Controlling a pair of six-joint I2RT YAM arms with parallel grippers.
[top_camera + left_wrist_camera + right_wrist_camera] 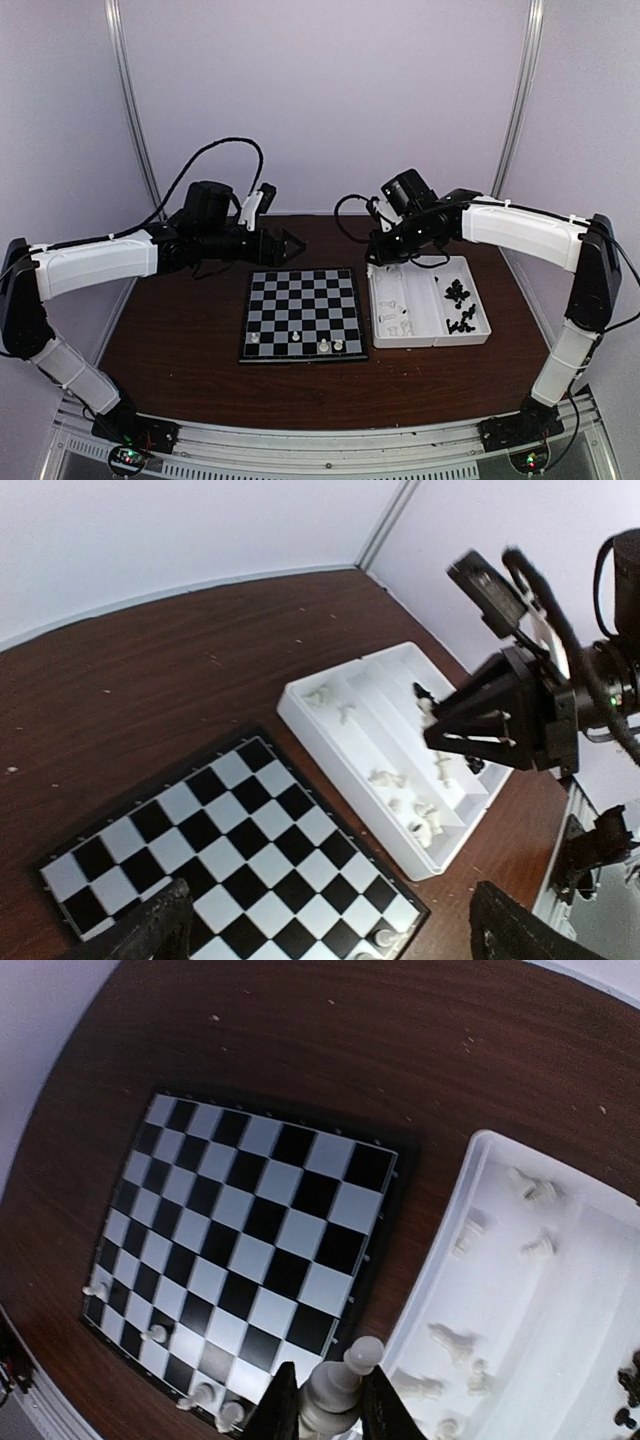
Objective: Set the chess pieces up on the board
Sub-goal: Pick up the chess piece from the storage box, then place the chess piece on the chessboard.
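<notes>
The board (300, 300) lies flat in the middle of the table, with several white chess pieces (324, 345) along its near edge. My right gripper (385, 255) hovers between the board's far right corner and the white tray (430, 342). In the right wrist view it (325, 1400) is shut on a white chess piece (345, 1385), held above the gap between the board (260, 1210) and the tray (440, 1235). My left gripper (290, 243) is open and empty, above the table just behind the board's far edge. Its two dark fingertips (150, 930) frame the board (250, 850).
The tray (330, 742) holds loose white pieces (397, 318) in its left compartment and black pieces (458, 305) in its right one. The right arm's gripper (480, 720) shows above the tray in the left wrist view. White walls enclose the dark wooden table.
</notes>
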